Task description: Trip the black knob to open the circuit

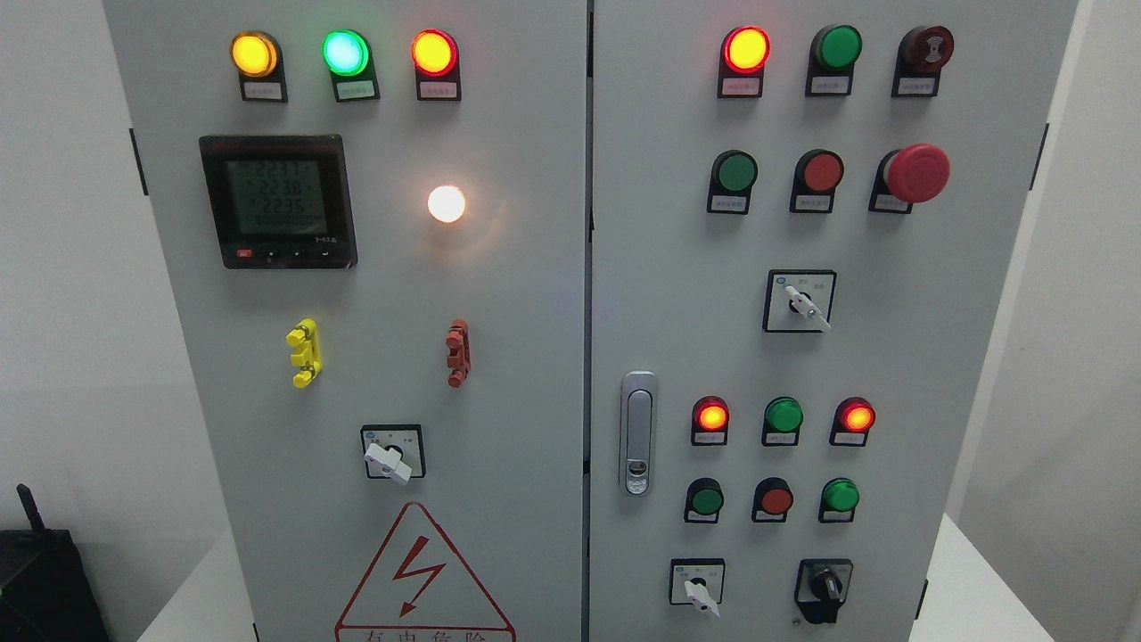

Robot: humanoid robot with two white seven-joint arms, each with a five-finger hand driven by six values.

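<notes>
The black knob [824, 588] sits low on the right door, just right of a white knob [698, 593]. Its handle points up and down. I cannot see my hands, so I cannot tell which is nearer.

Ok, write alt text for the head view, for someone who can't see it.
A grey two-door electrical cabinet fills the head view, with the black knob at the right door's bottom right, untouched. The left door carries a lit digital meter; both doors carry coloured indicator lamps. No robot hand is visible.
</notes>
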